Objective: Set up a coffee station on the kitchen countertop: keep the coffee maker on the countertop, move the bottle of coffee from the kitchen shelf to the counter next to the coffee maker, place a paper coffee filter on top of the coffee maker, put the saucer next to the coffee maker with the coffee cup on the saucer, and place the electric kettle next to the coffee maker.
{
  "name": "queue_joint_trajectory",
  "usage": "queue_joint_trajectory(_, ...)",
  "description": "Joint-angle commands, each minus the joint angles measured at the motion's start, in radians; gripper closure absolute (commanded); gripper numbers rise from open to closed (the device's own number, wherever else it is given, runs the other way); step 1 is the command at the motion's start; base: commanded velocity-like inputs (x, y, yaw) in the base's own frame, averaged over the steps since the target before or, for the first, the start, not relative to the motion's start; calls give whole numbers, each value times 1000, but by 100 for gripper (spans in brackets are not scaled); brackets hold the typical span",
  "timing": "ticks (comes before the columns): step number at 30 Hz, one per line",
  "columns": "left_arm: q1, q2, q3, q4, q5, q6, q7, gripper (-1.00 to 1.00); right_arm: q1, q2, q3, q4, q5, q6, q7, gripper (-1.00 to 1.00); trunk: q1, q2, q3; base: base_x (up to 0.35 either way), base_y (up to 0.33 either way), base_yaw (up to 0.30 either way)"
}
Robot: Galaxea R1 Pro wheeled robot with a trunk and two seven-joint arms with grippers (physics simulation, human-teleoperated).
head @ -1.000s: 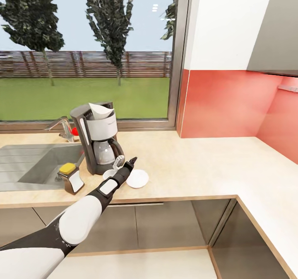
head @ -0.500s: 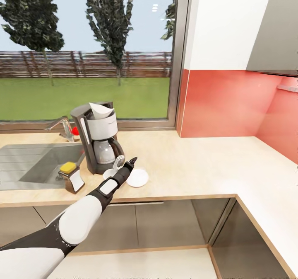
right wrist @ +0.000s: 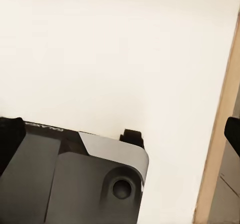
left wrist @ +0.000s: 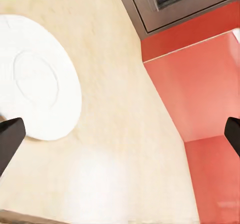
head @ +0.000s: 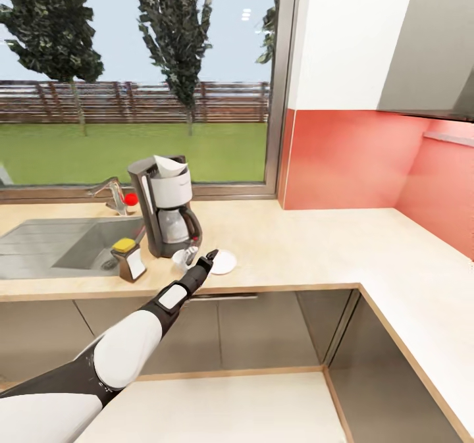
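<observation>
One coffee maker (head: 166, 211), one saucer (head: 222, 262), one coffee cup (head: 179, 259) stand on the surface (head: 316, 245). One paper coffee filter (head: 167, 166) sits in the maker's basket. Left fingers (head: 212, 255) apart, empty; right fingers (right wrist: 10, 139) apart too.

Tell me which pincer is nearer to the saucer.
Left. The left pincer hangs open right beside the saucer on the countertop, in front of the coffee maker. The right pincer points down at pale floor and the robot's own base, away from the saucer.
</observation>
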Motion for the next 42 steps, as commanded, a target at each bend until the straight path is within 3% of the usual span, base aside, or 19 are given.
queue_joint_trajectory(1, 0, 0, 0, -1, 9, 6, -2, -100, -1, 0, 8, 0, -11, 1, 2, -100, 0, -2, -2, -334, 0, 0)
queue_joint_trajectory(15, 14, 0, 0, 0, 8, 12, -13, -100, -1, 1, 8, 0, -10, 1, 2, -100, 0, -2, -2, -332, 0, 0)
queue_joint_trajectory(19, 58, 0, 0, -2, 7, 18, -66, -100, -1, 0, 8, 0, -11, 1, 2, -100, 0, -2, -2, -279, 0, 0)
queue_joint_trajectory(24, 159, 9, -3, -12, 7, 23, -182, -100, -1, 0, 8, 0, -11, 1, 2, -100, 0, -2, -2, -137, 0, 0)
queue_joint_trajectory(31, 300, 77, -14, -20, -2, 21, -249, -100, -1, 0, 8, 0, -11, 1, 2, -100, 0, -2, -2, -17, 0, 0)
queue_joint_trajectory(32, 367, 121, -18, -21, -8, 19, -254, -100, -1, 0, 8, 0, -11, 1, 2, -100, 0, -2, -2, -1, 0, 0)
queue_joint_trajectory(34, 433, 159, -18, -22, -10, 18, -267, -100, -1, 0, 8, 0, -11, 1, 1, -100, 0, -2, -2, 0, 0, 0)
queue_joint_trajectory(37, 479, 189, -19, -21, -11, 16, -299, -100, -1, 0, 8, 0, -12, 1, 1, -100, 0, -2, -2, 0, 0, 0)
queue_joint_trajectory(38, 529, 216, -19, -22, -13, 11, -330, -100, -1, 0, 8, 0, -12, 0, 1, -100, 0, -2, -2, 0, 0, 0)
queue_joint_trajectory(42, 597, 257, -19, -32, -24, -5, -346, -100, -1, 0, 8, 0, -12, -1, 1, -100, 0, -2, -2, 0, 0, 0)
